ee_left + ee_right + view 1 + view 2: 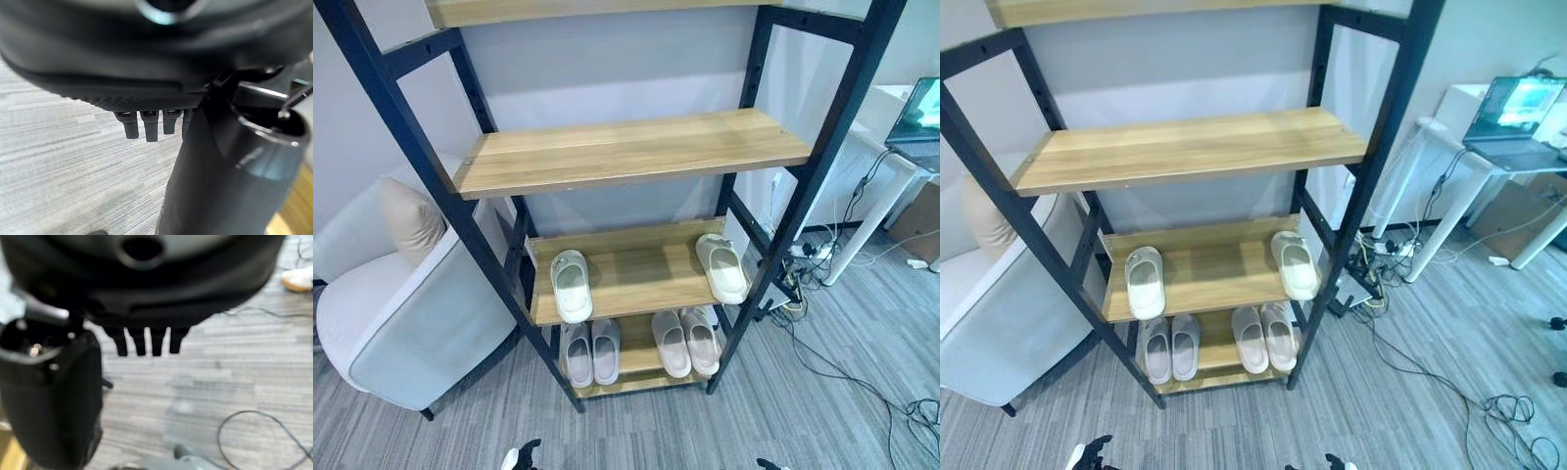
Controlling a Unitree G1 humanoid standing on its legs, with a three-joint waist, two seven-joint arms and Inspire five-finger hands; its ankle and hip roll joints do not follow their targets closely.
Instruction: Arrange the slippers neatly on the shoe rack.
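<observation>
Two pale rubber slippers (571,284) well apart on black-framed wooden shoe rack (636,154). Left hand (146,125), right hand (146,340): fingers straight, empty. Risk: reaching hand clips frame post, knocks slipper off shelf.

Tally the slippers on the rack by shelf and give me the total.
Slippers on the second-lowest shelf: 2, one at the left end, one at the right end, far apart.
Slippers on the bottom shelf: 4, a left pair and a right pair.
Total: 6 slippers.
</observation>
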